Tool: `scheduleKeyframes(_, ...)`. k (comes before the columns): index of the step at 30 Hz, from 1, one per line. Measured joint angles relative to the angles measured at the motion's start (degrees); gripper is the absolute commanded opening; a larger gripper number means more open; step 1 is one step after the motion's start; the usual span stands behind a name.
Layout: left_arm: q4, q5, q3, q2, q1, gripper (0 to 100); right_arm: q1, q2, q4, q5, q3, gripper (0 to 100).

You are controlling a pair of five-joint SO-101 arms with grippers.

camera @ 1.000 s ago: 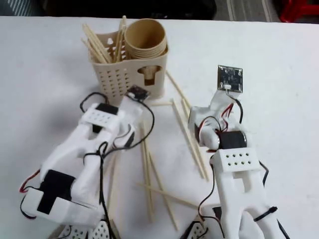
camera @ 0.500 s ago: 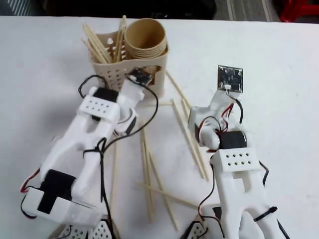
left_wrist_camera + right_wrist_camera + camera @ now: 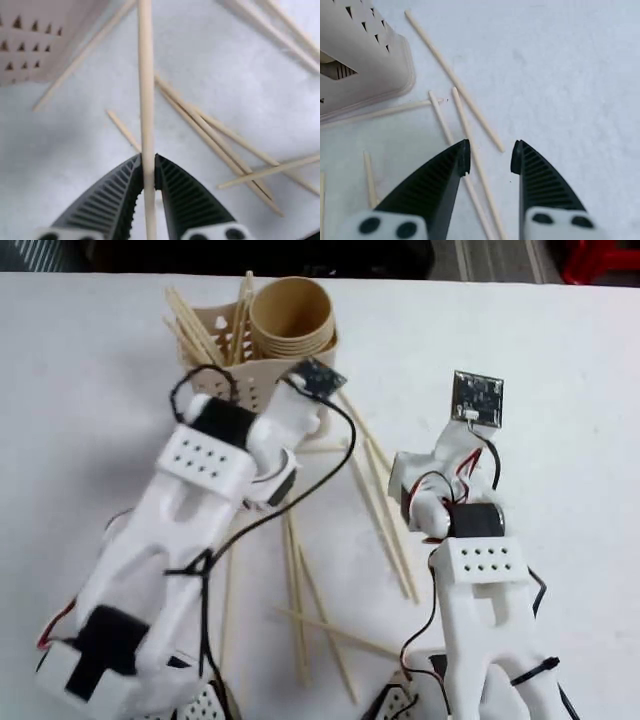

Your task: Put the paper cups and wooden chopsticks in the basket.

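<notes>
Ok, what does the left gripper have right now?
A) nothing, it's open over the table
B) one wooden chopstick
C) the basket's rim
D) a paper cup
B: in the left wrist view the left gripper is shut on a single chopstick, which runs straight out from between its fingertips.

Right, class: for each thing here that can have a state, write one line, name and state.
Left gripper, shut on one pale wooden chopstick.
Right gripper, open, empty.
Beige perforated plastic basket, upright, partly filled.
Tan paper cups, nested, upright in basket.
Loose wooden chopsticks, lying flat on white table.
</notes>
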Motion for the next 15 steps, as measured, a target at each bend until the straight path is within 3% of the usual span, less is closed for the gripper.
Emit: scheduleKeyframes(15, 9.8, -0.1, -26.2, -8.2, -0.5, 2, -0.2, 0.0, 0.0, 0.0, 0.0, 14.1)
